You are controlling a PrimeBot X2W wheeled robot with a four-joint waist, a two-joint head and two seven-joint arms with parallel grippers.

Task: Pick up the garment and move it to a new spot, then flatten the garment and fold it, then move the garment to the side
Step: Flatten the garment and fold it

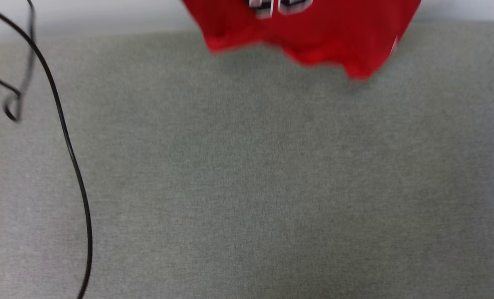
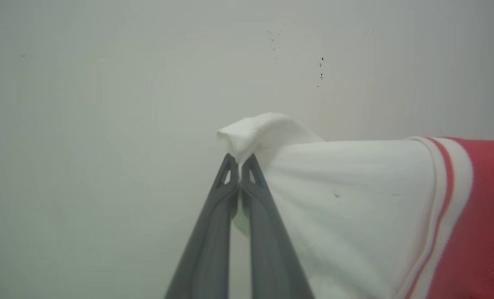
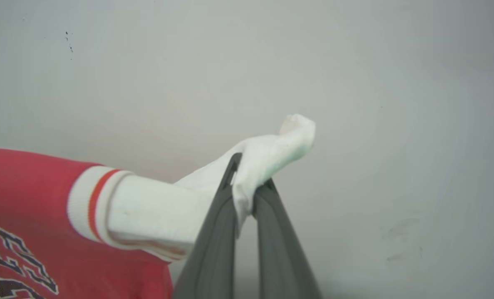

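While the head view is pretty blurry, you can make out the red jersey T-shirt (image 1: 313,37) hanging in at roughly 12 to 1 o'clock. Its bottom hem dangles over the far edge of a grey woven fabric surface (image 1: 247,174). I can't tell if the hem actually touches the fabric or just floats above it. The bottoms of some black, white-outlined characters peek in right at 12 o'clock. A thin black cable (image 1: 66,141) curves down the 9 o'clock side, well apart from the shirt.

Left wrist view: the left gripper (image 2: 239,164) has its two dark fingers squeezed together on a bunch of white sleeve cloth. A little nub of that cloth sticks out past the tips toward 12 o'clock. From there the sleeve stretches off to 3 o'clock, where you get the red-white striped trim and then the red body at the frame's edge. Behind it is a pale wall (image 2: 84,104) with a few dark specks up around 1 o'clock.

Right wrist view is basically the mirror of that. The right gripper (image 3: 247,178) is clamped on the other white sleeve, with cloth draped over the tips and a nub poking toward 1 o'clock. The sleeve runs off toward 9 o'clock into the striped trim, then the red body. A bit of the black outlined lettering shows down at 8 o'clock.

So the shirt is up in the air, held by both sleeves and spread between the two grippers.
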